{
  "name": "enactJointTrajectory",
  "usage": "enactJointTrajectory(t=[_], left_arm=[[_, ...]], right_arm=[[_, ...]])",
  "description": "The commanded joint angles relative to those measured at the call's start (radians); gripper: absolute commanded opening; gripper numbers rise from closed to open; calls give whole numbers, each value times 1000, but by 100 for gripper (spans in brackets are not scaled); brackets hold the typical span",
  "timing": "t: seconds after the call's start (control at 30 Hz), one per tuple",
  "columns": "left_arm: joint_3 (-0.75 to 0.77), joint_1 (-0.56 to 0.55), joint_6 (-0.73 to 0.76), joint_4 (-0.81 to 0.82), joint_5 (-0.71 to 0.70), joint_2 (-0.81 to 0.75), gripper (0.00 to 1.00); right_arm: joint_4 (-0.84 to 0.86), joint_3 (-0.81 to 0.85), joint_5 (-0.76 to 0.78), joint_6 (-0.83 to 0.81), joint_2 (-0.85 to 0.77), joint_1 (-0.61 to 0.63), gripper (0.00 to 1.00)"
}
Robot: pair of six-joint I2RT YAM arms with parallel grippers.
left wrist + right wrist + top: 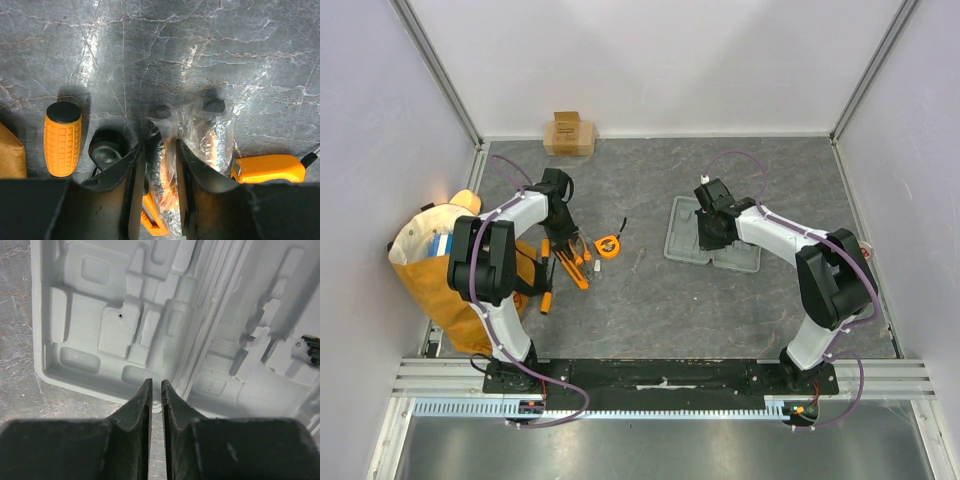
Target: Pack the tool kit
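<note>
- Grey marbled table (650, 300) with white walls around; a cardboard box (569, 132) stands at the far edge.
- The tool kit case (735, 255) lies open and flat on the right side, with its moulded pockets mostly empty in the right wrist view.
- The tools lie in a heap on the left, well apart from the case: a tape measure (608, 246), an orange handle (62, 140) and a clear plastic packet (195, 135).
- The left gripper (160, 145) is low over the heap with one finger on each side of the packet. I cannot tell if it already grasps it.
- The right gripper (155, 382) is nearly clenched with nothing between its fingers, above the near rim of the case.
- My advice: squeeze the hard tool inside, not only the slippery film. Lift straight up, so that the neighbouring tools are not dragged.
</note>
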Motion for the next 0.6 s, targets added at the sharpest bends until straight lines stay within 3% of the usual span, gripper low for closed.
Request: enactJointTrajectory(t=[0.0, 0.17, 0.33, 0.57], left_arm=[[-12, -1, 6, 3, 19, 43, 38], [-9, -15, 14, -12, 3, 77, 35], [30, -18, 35, -21, 19, 65, 2], [131, -37, 83, -29, 105, -29, 2]], right_arm=[[-9, 32, 28, 18, -34, 1, 18], [-9, 48, 25, 25, -36, 2, 18], [-9, 78, 22, 28, -31, 2, 18], [-11, 108, 46, 41, -45, 1, 18]])
